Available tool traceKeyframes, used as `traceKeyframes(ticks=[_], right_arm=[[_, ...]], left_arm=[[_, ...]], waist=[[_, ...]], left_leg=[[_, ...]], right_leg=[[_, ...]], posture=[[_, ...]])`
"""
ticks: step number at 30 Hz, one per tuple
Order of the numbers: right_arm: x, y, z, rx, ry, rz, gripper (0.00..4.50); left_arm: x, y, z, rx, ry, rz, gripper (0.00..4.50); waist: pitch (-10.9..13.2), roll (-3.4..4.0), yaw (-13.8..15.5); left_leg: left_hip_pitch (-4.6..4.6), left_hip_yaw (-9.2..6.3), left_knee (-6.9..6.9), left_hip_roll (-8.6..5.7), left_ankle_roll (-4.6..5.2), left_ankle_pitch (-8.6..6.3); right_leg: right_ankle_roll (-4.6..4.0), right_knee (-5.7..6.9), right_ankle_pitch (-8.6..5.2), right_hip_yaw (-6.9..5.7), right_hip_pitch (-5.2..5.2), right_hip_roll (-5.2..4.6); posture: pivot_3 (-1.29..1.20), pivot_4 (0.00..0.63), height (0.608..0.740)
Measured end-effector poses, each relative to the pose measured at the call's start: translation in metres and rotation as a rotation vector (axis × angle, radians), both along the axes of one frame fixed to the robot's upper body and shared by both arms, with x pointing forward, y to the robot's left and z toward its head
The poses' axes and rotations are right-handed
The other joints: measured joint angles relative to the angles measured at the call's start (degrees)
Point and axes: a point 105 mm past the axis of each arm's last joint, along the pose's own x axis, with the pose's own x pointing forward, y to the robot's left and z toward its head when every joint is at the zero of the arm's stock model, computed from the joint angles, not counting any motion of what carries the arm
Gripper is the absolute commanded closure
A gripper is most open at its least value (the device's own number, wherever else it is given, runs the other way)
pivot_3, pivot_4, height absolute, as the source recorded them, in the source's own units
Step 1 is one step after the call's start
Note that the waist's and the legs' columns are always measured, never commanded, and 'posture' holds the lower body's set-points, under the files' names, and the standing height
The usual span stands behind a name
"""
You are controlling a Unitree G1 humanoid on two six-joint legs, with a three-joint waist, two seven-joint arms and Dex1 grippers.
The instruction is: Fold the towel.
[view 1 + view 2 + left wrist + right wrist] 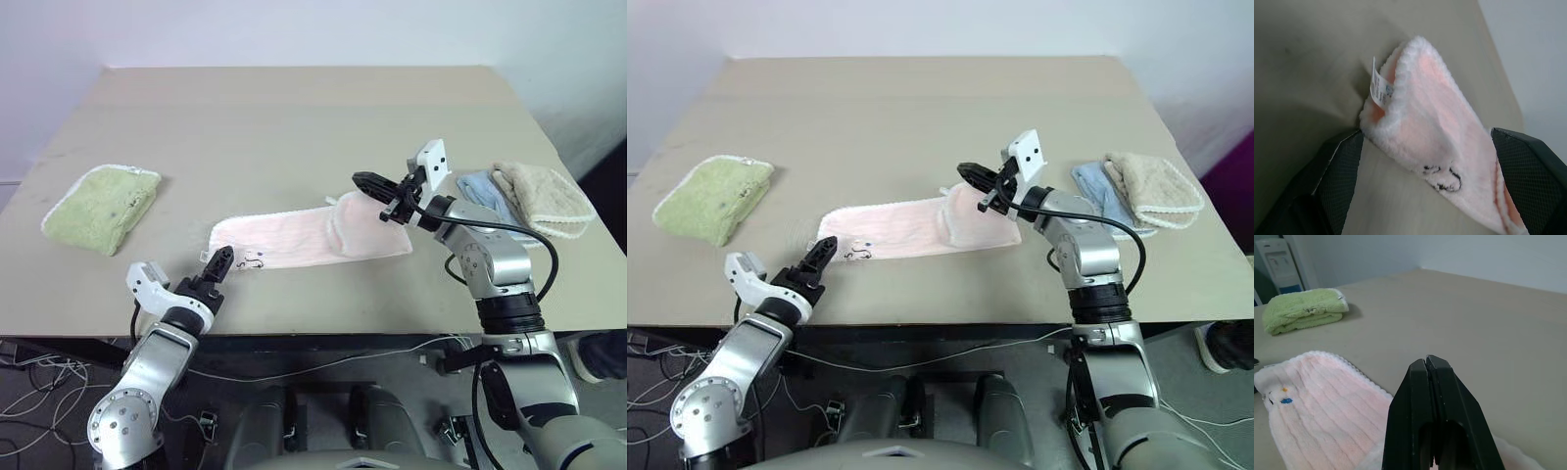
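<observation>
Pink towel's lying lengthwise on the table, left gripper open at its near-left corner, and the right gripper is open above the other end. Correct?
Not quite: the right gripper is shut, fingers pressed together and holding nothing, as the right wrist view shows. The rest holds: the pink towel lies lengthwise, the left gripper open at its corner.

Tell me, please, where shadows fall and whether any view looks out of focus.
Left eye view: soft light, a faint shadow beside the green towel. Left wrist view: the open left gripper's fingers look soft, and the pink towel casts a faint shadow on the table. Right wrist view: evenly lit.
</observation>
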Motion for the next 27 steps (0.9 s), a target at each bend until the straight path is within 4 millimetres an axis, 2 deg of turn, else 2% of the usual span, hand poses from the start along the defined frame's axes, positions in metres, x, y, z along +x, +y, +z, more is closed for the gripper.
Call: traceKeyframes(ticks=[5,8,15,19,27], right_arm=[[-0.010,0.001,-0.008,-0.004,0.021,0.007,4.49],[-0.015,0.003,-0.018,-0.017,0.044,0.016,4.50],[-0.018,-0.001,-0.021,-0.030,0.043,0.002,4.50],[-0.019,-0.003,-0.023,-0.036,0.045,-0.011,4.50],[-0.019,-0.008,-0.028,-0.051,0.056,-0.031,4.50]], left_arm=[[0.015,-0.006,0.003,-0.043,-0.001,-0.035,0.15],[0.021,-0.006,0.003,-0.053,0.006,-0.048,0.70],[0.029,-0.006,-0.008,-0.083,0.049,-0.048,3.17],[0.032,-0.005,-0.005,-0.094,0.041,-0.047,4.48],[0.037,0.004,-0.002,-0.109,0.013,-0.019,4.48]], waist=[[0.0,0.00,0.9],[0.0,0.00,1.2],[0.0,-0.02,1.0],[0.0,-0.01,1.0],[0.0,-0.02,1.0]], left_leg=[[0.00,0.00,0.02,-0.04,0.00,0.00],[0.00,0.00,0.04,-0.06,-0.01,-0.01],[0.00,0.00,0.03,-0.05,-0.01,-0.01],[0.00,0.00,0.02,-0.03,-0.01,-0.01],[-0.01,0.00,0.02,0.00,-0.09,-0.05]], right_leg=[[-0.01,-0.01,0.00,-0.01,0.01,0.00],[-0.03,-0.01,-0.01,-0.02,0.02,-0.01],[-0.03,-0.03,0.00,-0.01,0.01,0.00],[-0.03,-0.03,-0.01,-0.01,0.00,-0.01],[-0.04,-0.05,-0.01,-0.01,-0.01,-0.02]], posture=[[0.00,0.150,0.740],[0.00,0.150,0.740],[0.00,0.150,0.740],[0.00,0.150,0.740],[0.00,0.150,0.740]])
